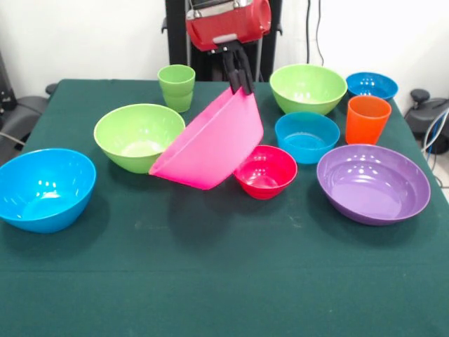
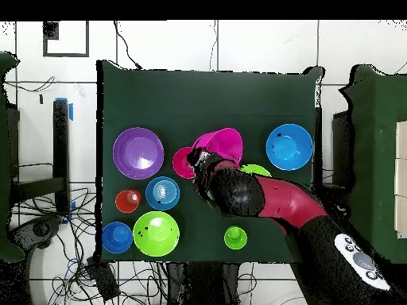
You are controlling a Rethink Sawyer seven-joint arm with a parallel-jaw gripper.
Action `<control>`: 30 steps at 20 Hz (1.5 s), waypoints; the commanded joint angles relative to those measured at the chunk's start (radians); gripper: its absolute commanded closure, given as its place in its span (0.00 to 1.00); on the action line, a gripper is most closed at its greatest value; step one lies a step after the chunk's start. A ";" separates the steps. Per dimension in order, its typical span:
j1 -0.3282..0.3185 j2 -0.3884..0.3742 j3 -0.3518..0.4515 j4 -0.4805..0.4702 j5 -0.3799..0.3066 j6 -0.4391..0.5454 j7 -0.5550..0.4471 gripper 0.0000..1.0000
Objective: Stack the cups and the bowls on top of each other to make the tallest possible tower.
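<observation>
My gripper is shut on the upper rim of the big pink bowl, which hangs steeply tilted. The bowl's low edge overlaps the right side of a lime green bowl, and its other side is close to the small red-pink bowl. The light green cup stands at the back left and the orange cup at the right. A second lime bowl, three blue bowls and the purple bowl stand apart on the table. In the overhead view the gripper meets the pink bowl.
The green table cloth stretches along the front edge. In the overhead view my arm covers most of the lime bowl beside the big blue bowl. Cables and stands surround the table.
</observation>
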 commanded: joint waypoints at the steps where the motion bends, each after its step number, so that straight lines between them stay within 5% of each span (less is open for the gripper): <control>1: 0.051 0.069 -0.032 -0.037 0.067 -0.099 0.201 1.00; 20: 0.169 0.143 -0.050 -0.105 0.201 -0.214 0.218 1.00; 30: 0.150 0.214 0.078 -0.147 0.230 -0.267 0.206 1.00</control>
